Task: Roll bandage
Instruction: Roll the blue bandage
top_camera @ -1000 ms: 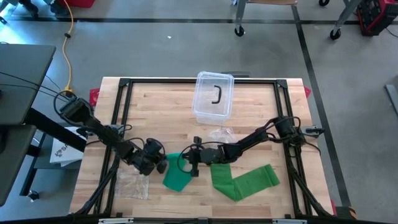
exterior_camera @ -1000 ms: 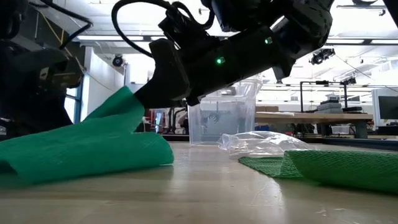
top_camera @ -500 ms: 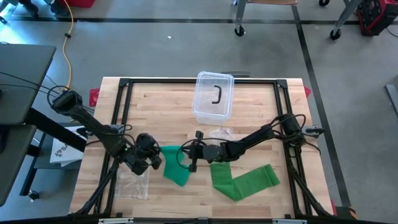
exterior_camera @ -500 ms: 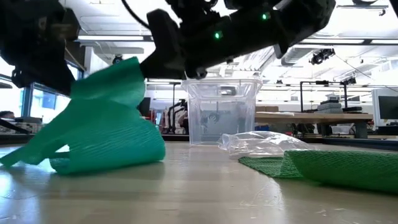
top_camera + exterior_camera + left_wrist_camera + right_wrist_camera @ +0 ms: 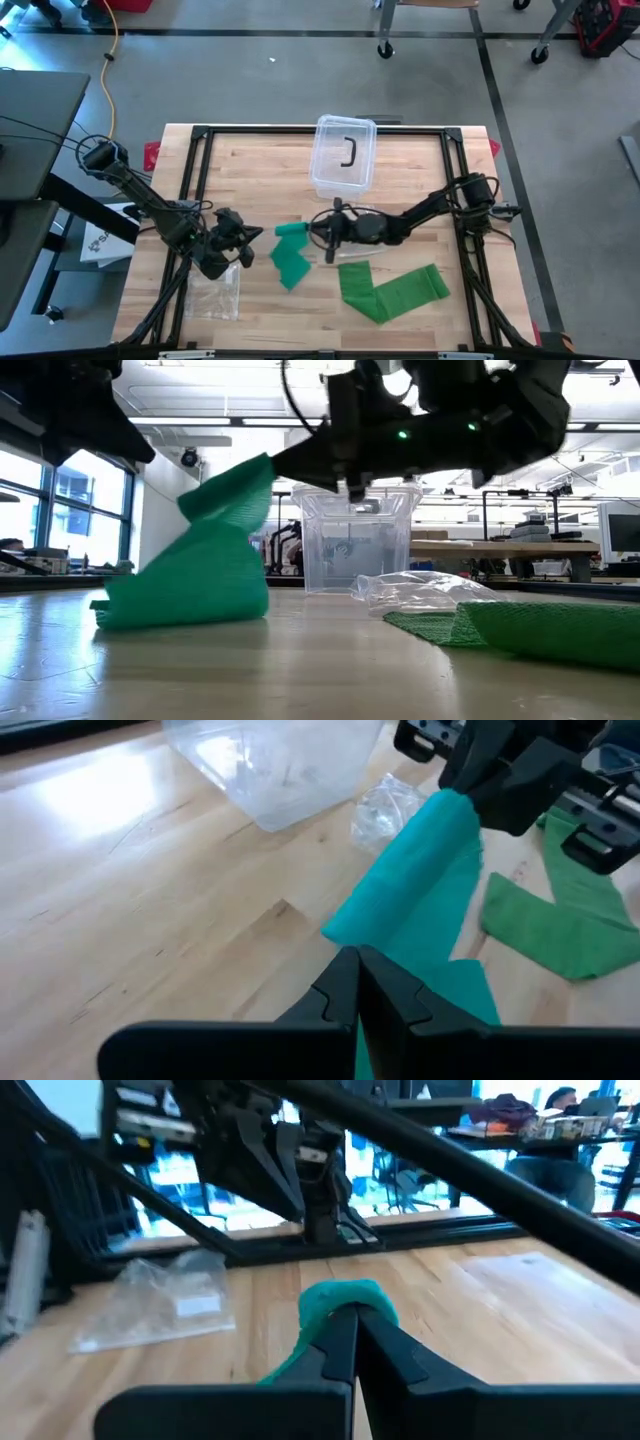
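Note:
A green bandage [image 5: 290, 262] stands up from the table near the middle; its lower part [image 5: 190, 585] lies on the wood and its upper end is raised. My right gripper [image 5: 314, 232] is shut on that raised end, reaching in from the table's right. My left gripper [image 5: 256, 235] is shut and holds nothing. It hovers above the table just left of the bandage, and in the left wrist view its tips [image 5: 352, 960] point at the bandage [image 5: 400, 905] without touching it. My right gripper pinches the bandage's raised end [image 5: 338, 1295] between its two fingers. The fingers come in about level from the table's right side. The strip hangs down and to the left from the held end [image 5: 250, 475], and its lower part rests bunched on the table.
A second green bandage [image 5: 392, 290] lies folded near the front right. A clear lidded box [image 5: 343, 155] stands at the far middle, with a crumpled plastic wrapper [image 5: 420, 590] before it. Another plastic bag [image 5: 215, 290] lies near the front left. A black frame edges the table.
My right gripper has gone up and toward the table's far right with the bandage's end. The strip has drawn up from a low heap into a standing drape, its lower part staying on the table. My left gripper has risen and drawn back from the bandage, still shut.

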Motion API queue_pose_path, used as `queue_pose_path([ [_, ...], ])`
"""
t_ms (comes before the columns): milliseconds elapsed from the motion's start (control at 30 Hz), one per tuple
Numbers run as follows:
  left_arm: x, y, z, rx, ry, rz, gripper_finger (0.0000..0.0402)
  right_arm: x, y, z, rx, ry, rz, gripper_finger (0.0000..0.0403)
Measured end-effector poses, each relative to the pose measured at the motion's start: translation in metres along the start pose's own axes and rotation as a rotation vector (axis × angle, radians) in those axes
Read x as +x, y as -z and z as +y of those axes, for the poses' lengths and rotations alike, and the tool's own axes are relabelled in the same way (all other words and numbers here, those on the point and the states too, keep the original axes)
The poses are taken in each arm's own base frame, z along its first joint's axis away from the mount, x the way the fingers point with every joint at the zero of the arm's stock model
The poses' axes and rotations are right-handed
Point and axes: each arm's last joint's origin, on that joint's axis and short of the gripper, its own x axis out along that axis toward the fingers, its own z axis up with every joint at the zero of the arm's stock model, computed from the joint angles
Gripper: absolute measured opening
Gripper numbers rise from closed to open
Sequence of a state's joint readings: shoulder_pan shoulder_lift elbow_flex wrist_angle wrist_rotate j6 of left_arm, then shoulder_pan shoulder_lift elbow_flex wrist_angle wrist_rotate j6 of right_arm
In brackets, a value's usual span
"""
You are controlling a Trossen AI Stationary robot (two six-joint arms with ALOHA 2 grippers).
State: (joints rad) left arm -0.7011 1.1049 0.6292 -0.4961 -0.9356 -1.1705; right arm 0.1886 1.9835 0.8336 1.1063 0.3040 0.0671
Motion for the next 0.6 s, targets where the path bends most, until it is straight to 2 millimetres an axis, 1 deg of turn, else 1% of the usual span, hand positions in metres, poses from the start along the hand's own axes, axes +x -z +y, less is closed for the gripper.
queue_pose_path([
  [233, 0.001, -0.001, 0.0, -0.01, -0.004, -0.002, 0.0, -0.02, 0.003, -0.006, 0.042, -0.014, -0.082, 0.0],
  [400, 0.009, -0.001, -0.004, -0.035, -0.004, -0.005, 0.0, -0.022, -0.004, -0.005, 0.067, -0.057, -0.154, 0.0],
  [467, 0.014, 0.002, -0.004, -0.036, -0.009, 0.017, 0.0, -0.023, -0.007, -0.005, 0.074, -0.064, -0.173, 0.0],
  [533, 0.019, 0.007, -0.003, -0.033, -0.022, 0.057, 0.0, -0.023, -0.008, -0.005, 0.07, -0.066, -0.149, 0.0],
  [600, 0.025, 0.013, -0.005, -0.035, -0.037, 0.084, 0.0, -0.024, -0.009, -0.005, 0.042, -0.073, -0.085, 0.0],
])
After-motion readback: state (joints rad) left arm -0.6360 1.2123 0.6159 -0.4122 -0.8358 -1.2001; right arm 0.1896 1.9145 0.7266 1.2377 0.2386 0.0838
